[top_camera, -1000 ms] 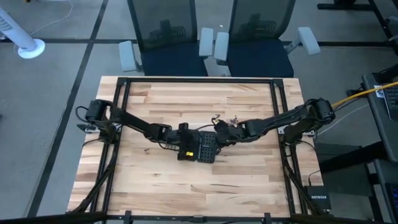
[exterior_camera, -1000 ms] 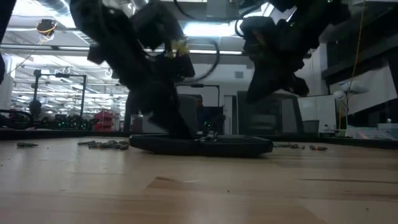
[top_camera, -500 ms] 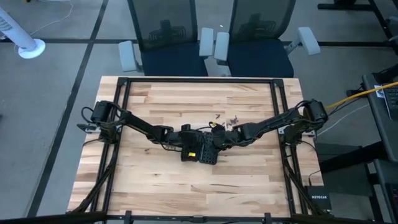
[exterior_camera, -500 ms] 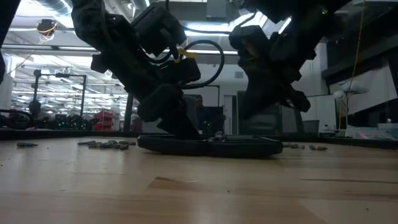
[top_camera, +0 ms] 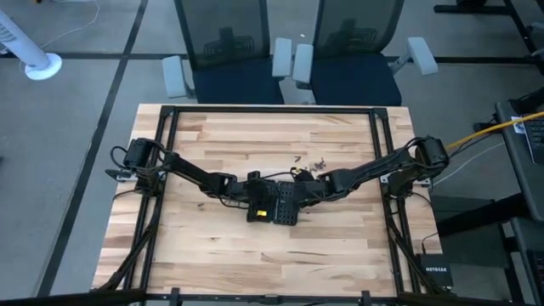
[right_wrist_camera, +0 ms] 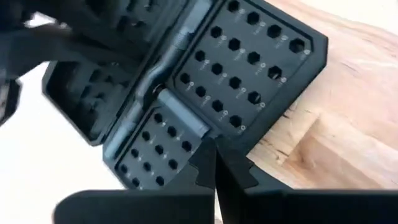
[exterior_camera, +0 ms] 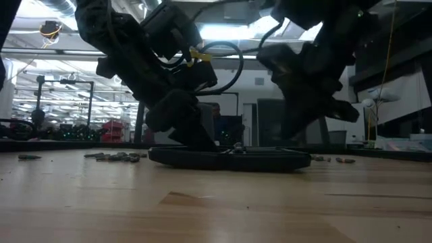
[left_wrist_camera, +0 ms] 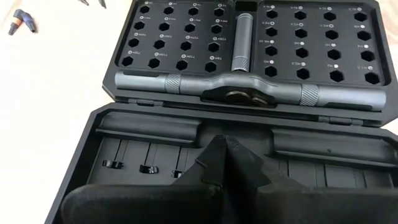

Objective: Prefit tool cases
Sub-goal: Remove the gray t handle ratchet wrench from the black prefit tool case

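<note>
The black tool case (top_camera: 276, 205) lies open and flat on the wooden table, also seen in the low view (exterior_camera: 229, 158). Its right half (left_wrist_camera: 249, 43) has a grid of bit slots and holds a grey T-shaped driver (left_wrist_camera: 242, 93). The left half (left_wrist_camera: 186, 155) is the ribbed lid. My left gripper (left_wrist_camera: 224, 144) is shut, its tips over the lid half (exterior_camera: 204, 144). My right gripper (right_wrist_camera: 215, 151) is shut and stands at the outer edge of the slot half (right_wrist_camera: 249, 68), slanting down. My left gripper has its shut fingertips (left_wrist_camera: 214, 152) on the inner face of the lid half (left_wrist_camera: 205, 134), near its middle. It comes slanting down from the table's left. The case stays flat on the table. My right gripper's shut fingertips (right_wrist_camera: 205, 155) are at the slot half's edge (right_wrist_camera: 186, 146); I cannot tell whether they touch it.
Small loose bits lie on the table behind the case (top_camera: 314, 160), to its sides in the low view (exterior_camera: 115, 156) (exterior_camera: 337, 160), and beside the case (left_wrist_camera: 18, 22). A black NETGEAR box (top_camera: 435, 274) sits off the table's near right corner. Two office chairs (top_camera: 289, 51) stand behind the far edge.
The case has slid a little toward the table's right, staying flat, with my left gripper on it. My right gripper has come down toward the case and rolled about its own axis. Both have stayed shut.
</note>
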Available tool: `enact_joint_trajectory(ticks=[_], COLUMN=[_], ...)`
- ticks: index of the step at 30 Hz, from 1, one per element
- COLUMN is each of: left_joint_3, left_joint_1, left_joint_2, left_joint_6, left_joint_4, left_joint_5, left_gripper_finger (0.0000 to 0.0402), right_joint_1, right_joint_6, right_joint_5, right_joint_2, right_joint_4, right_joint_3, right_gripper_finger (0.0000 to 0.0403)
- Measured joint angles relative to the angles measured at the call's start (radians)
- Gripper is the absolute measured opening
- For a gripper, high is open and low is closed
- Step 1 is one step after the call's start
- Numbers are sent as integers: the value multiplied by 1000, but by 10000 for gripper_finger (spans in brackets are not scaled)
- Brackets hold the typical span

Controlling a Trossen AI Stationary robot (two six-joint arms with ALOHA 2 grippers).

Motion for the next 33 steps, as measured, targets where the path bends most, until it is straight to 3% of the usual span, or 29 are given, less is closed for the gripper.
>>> enact_joint_trajectory(ticks=[14,24,33], left_joint_3=[-2,-1,-4], left_joint_1=[1,-5,0], left_joint_2=[1,13,-73], left_joint_6=[-49,-84,57], left_joint_4=[11,38,2], left_joint_5=[-8,1,-46], left_gripper_finger=[0,0,0], right_joint_1=[20,-20,-66], right_joint_6=[110,97,-135], right_joint_5=[-31,21,-8], right_joint_2=[81,79,-10], right_joint_4=[133,433,154], right_joint_3=[0,0,0], right_gripper_finger=[0,0,0])
